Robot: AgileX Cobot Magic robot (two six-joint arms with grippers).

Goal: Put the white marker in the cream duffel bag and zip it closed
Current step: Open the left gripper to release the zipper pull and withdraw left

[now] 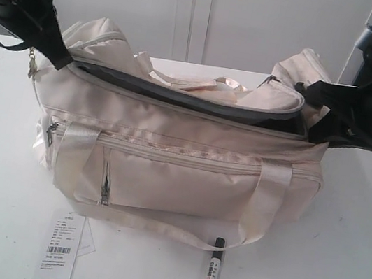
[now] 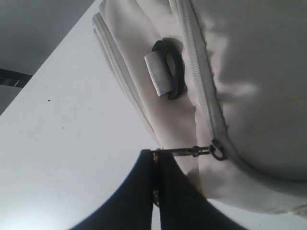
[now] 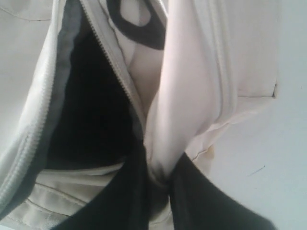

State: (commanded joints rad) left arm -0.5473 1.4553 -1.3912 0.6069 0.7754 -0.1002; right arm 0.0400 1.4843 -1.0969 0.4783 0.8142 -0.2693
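The cream duffel bag [image 1: 183, 160] stands mid-table with its curved top zipper gaping, grey lining [image 1: 179, 96] showing. The white marker [image 1: 211, 278], black cap toward the bag, lies on the table in front of the bag, outside it. My left gripper [image 1: 56, 55] is at the bag's left end; in the left wrist view the left gripper [image 2: 157, 155] is shut on the gold zipper charm [image 2: 184, 152], whose chain leads to the slider ring [image 2: 218, 151]. My right gripper [image 1: 316, 96] sits at the bag's right end; the right gripper [image 3: 160, 179] is shut on a fold of cream bag fabric [image 3: 187, 105] beside the dark opening [image 3: 91, 110].
A white paper barcode tag [image 1: 61, 246] lies on the white table [image 1: 338, 249] at the front left. A black ring with a silver tab [image 2: 168, 69] is on the bag's end. A white wall stands behind.
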